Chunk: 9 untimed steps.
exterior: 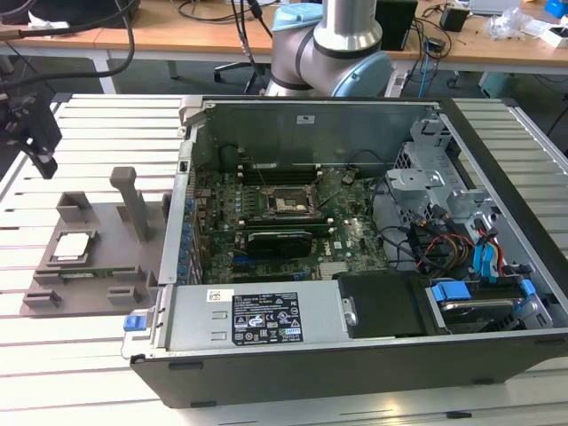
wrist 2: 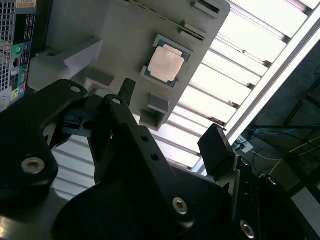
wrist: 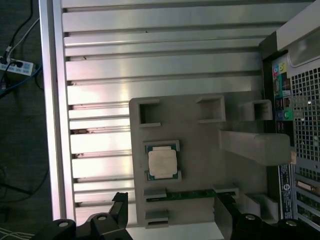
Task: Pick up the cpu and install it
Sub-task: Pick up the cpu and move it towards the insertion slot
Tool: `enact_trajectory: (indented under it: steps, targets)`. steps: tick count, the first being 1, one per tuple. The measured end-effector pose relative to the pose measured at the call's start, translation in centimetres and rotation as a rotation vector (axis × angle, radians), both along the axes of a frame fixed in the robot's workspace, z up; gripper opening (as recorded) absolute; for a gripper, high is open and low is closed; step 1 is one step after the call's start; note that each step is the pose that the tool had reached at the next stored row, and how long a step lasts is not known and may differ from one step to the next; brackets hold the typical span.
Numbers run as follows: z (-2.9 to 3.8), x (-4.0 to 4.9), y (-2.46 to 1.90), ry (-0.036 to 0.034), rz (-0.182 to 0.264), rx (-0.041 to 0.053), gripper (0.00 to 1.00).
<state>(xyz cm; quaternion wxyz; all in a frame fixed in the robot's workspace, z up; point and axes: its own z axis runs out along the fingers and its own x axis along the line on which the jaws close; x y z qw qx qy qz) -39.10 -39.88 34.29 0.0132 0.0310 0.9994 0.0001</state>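
Note:
The cpu (exterior: 73, 246) is a small square chip with a silvery top, lying flat in a recess of the grey plastic tray (exterior: 120, 224) at the exterior view's left. Both wrist views show the cpu (wrist 2: 166, 65) (wrist: 162, 162) on the tray (wrist 2: 115, 35) (wrist: 200, 145). My black gripper (exterior: 37, 142) hangs above the slatted table, up and to the left of the tray, apart from the chip. Seen from the wrist, the gripper (wrist 2: 172, 120) (wrist: 172, 216) is open with nothing between its fingers. The black socket frame (exterior: 286, 204) sits on the motherboard inside the open computer case (exterior: 355, 355).
An upright post (exterior: 133, 202) rises from the tray close to the case's side wall (exterior: 177, 222). Cables and blue-tabbed drive bays (exterior: 470, 266) fill the case's right side. The arm's base (exterior: 328, 44) stands behind the case. The table edge (wrist: 47, 100) runs near a power strip on the floor.

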Motion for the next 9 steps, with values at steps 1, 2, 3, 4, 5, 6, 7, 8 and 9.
enact_trajectory:
  steps: [1,2,3,4,5,6,7,8,9]
  targets:
    - [-0.04,0.00,0.00,0.0000,0.000,0.0000,0.78]
    - [-0.09,0.00,0.00,0.0000,0.000,0.0000,0.78]
    - [-0.12,0.00,0.00,0.0000,0.000,0.0000,0.78]
    - [-0.17,0.00,0.00,0.0000,0.000,0.0000,0.78]
    - [-0.21,0.00,0.00,0.0001,0.000,0.0000,0.78]
    - [-0.29,0.00,0.00,-0.0001,0.000,0.0000,0.78]
    - [-0.36,0.00,0.00,-0.0001,0.000,0.0000,0.78]
    - [-0.44,0.00,0.00,0.0000,0.000,0.0000,0.78]
    - [-0.56,0.00,0.00,0.0000,0.000,0.0000,0.78]
